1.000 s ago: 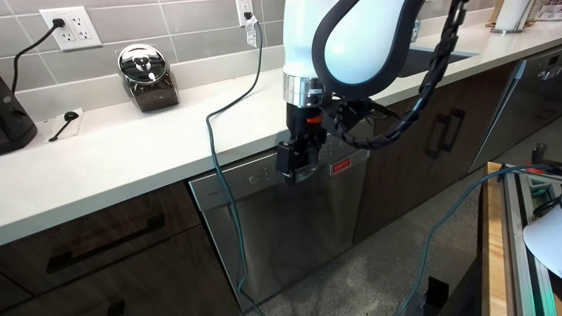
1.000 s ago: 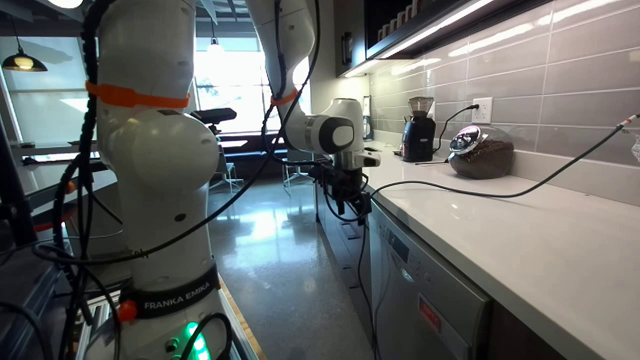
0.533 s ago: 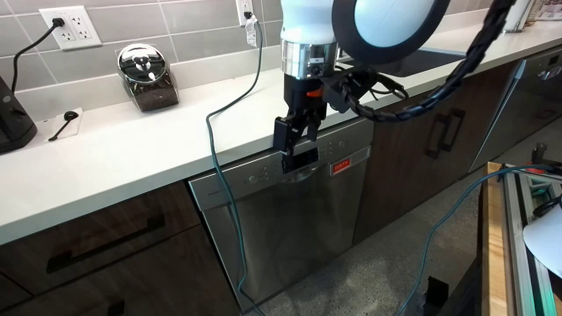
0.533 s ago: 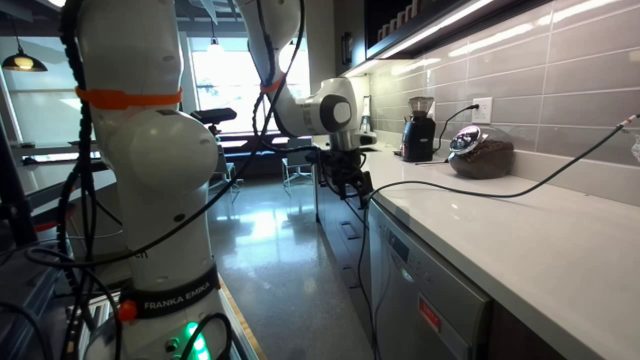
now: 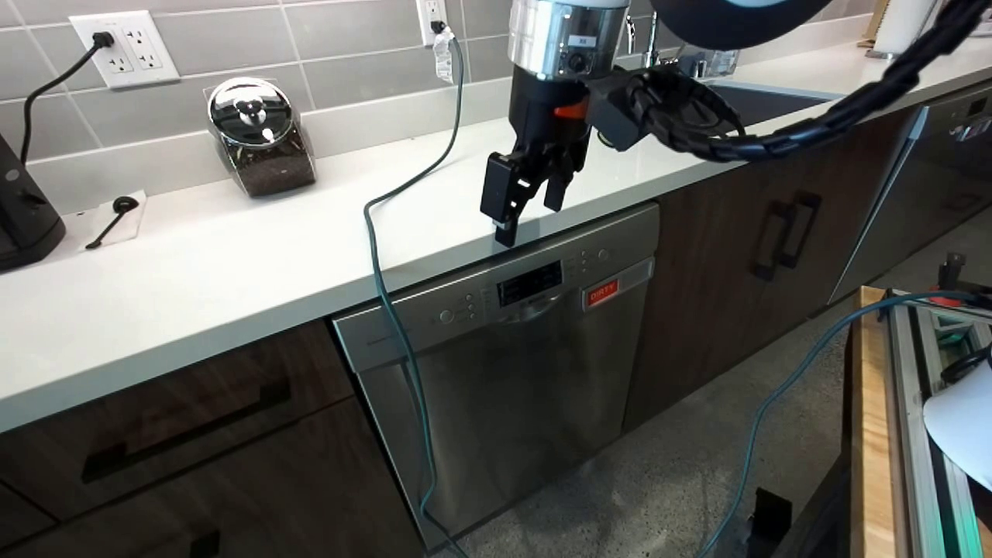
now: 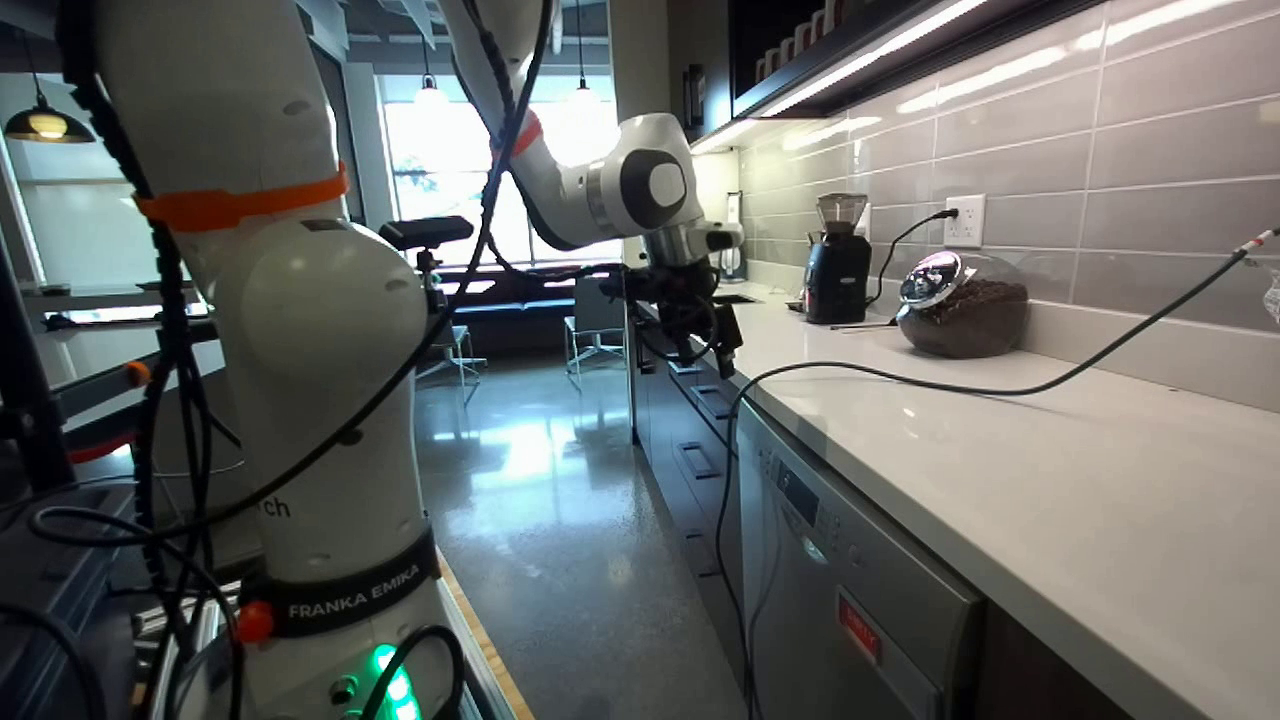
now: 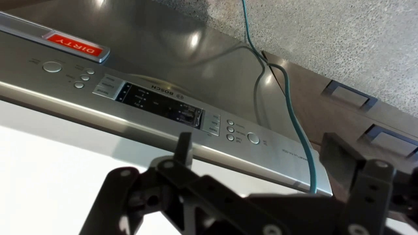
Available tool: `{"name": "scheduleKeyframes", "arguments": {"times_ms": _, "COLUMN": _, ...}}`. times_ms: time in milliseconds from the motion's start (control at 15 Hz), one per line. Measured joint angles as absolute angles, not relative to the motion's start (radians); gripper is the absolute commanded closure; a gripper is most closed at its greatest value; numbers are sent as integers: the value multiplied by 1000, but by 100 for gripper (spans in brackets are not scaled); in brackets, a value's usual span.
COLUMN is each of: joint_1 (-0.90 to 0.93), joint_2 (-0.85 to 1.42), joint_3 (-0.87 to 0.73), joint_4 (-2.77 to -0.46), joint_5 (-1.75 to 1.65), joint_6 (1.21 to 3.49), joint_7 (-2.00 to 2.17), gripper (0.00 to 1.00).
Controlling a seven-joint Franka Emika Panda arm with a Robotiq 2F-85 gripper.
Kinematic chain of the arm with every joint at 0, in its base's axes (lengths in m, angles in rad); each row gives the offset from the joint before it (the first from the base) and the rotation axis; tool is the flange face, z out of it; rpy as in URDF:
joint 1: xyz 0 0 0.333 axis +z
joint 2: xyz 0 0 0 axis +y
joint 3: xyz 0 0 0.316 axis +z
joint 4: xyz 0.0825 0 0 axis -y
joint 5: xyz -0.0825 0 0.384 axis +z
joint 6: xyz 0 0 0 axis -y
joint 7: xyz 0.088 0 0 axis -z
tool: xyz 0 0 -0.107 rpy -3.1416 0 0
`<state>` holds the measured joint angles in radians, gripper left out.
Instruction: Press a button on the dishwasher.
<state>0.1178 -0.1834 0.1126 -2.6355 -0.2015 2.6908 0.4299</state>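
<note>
Your gripper [image 5: 530,220] stands spread wide, apart from the buttons [image 7: 253,138] on the dishwasher [image 5: 535,387]; a press is unconfirmed and, if not made, is all you have left.

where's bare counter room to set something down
A bare patch of countertop lies between the glass jar and the cable; another runs past the cable toward the sink. It's crowded around the black grinder and small utensil, and at the front, where the open jaws hang above the dishwasher.
</note>
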Motion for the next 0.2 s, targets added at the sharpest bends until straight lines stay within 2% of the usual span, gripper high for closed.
{"name": "scheduleKeyframes", "arguments": {"times_ms": 200, "joint_1": 109, "joint_2": -181, "joint_3": 119, "joint_4": -2635, "joint_5": -201, "joint_6": 2691, "joint_7": 429, "gripper": 0}}
